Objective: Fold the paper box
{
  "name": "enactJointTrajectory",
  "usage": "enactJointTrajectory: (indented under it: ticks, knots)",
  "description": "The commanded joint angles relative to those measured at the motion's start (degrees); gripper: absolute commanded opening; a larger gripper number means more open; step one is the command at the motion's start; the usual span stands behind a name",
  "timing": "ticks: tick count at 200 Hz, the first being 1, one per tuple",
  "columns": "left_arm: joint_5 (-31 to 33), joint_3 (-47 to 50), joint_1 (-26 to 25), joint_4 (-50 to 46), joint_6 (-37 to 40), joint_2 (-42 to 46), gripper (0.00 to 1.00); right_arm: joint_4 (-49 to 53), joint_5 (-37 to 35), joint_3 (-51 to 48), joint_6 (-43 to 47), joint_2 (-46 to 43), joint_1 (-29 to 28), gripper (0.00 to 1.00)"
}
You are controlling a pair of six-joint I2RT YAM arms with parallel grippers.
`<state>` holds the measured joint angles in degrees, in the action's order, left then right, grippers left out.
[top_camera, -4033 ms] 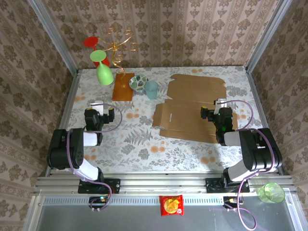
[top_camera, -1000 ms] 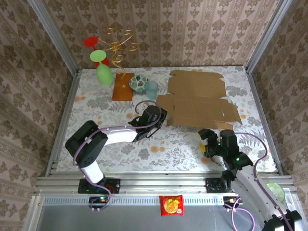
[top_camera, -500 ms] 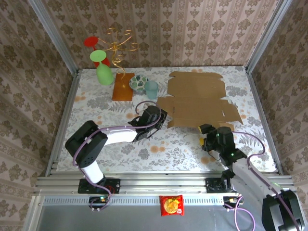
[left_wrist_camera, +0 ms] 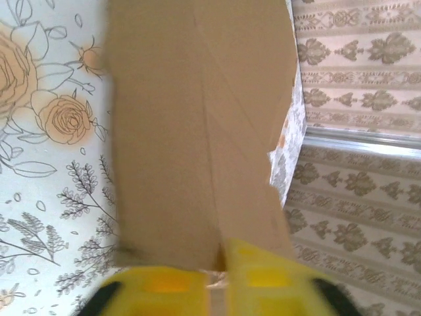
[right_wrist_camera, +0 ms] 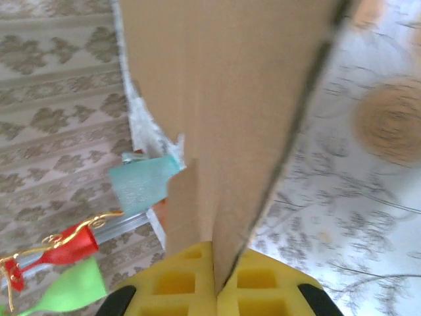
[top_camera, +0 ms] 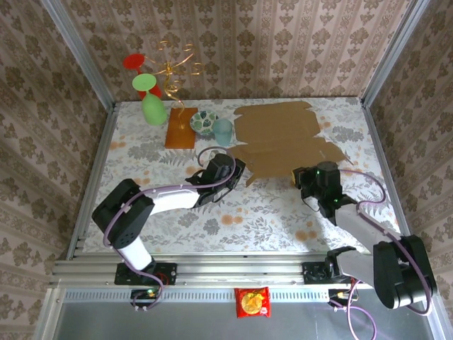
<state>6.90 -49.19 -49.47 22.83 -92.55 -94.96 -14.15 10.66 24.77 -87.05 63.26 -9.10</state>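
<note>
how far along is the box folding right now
Done: right gripper is shut on the near edge of the paper box, left gripper is slightly open at it. In hand: that edge looks raised off the table. Left: every fold; it is one open sheet, no walls up.

Box [top_camera: 279,134]: plain brown corrugated cardboard, unprinted, opened into one sheet with notched flaps and crease lines. It lies at the far right of the table [top_camera: 212,212]. The right gripper [top_camera: 303,177] pinches its near edge, which appears raised.
</note>
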Motion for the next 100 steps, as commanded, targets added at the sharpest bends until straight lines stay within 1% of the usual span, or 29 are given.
enactJointTrajectory:
  ticks: [1,12,32,55,71,100]
  knots:
    - [-0.8,-2.6,1.7,-5.4,6.3,5.8,0.33,9.7,-2.9,7.5,7.5,-4.7,1.6,0.0]
    - [-0.7,-3.2,2.7,-8.6,9.7,8.1,0.41,14.0,-3.1,11.7,10.5,-5.8,2.5,0.0]
    - [-0.3,-4.0,4.7,-14.1,15.1,12.6,0.47,21.4,-2.8,20.3,14.5,-6.6,4.0,0.0]
    - [1.8,-5.5,6.7,-22.0,22.8,18.3,0.48,31.3,-3.4,32.8,19.3,-6.9,4.1,0.0]
    - [4.2,-6.3,8.0,-27.1,27.4,21.9,0.48,40.2,-3.6,42.5,20.1,-6.3,4.1,0.0]
    - [5.6,-5.6,11.1,-30.8,31.0,26.9,0.47,49.8,-5.1,56.9,18.3,-6.4,3.1,0.0]
